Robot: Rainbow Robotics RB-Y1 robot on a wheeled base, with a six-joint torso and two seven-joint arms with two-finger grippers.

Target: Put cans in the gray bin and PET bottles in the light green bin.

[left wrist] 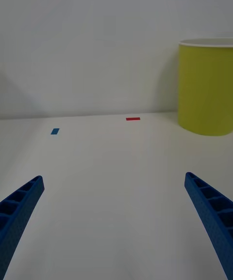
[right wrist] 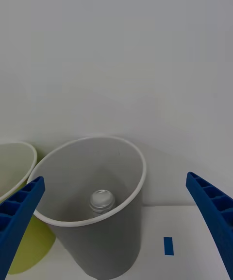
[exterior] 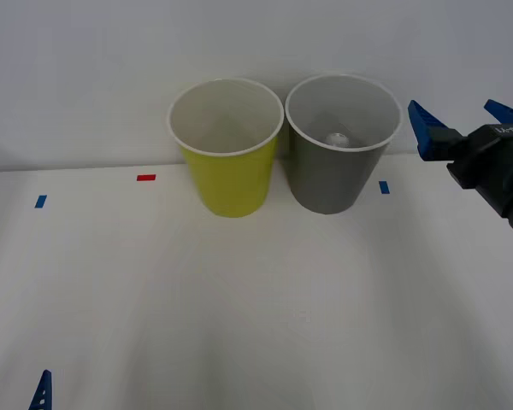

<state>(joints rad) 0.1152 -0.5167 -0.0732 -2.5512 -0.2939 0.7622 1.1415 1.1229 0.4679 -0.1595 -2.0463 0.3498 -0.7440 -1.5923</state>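
Note:
The gray bin [exterior: 325, 184] stands at the back of the table, right of the light green bin [exterior: 231, 184], the two almost touching. A clear PET bottle's end [exterior: 337, 138] shows at the bottom of the gray bin, and it is seen again in the right wrist view. My right gripper [exterior: 463, 120] hovers open and holds nothing, just right of the gray bin's rim and above it. My left gripper [left wrist: 114, 179] is open low over the table's near left, well apart from the light green bin [left wrist: 206, 90]. Other PET bottles are out of view.
A red tape mark [exterior: 145, 178] and blue tape marks [exterior: 40, 202] [exterior: 384, 187] lie flat on the white table [exterior: 239, 316]. A white wall stands close behind the bins. The light green bin's white inside holds nothing that I can see.

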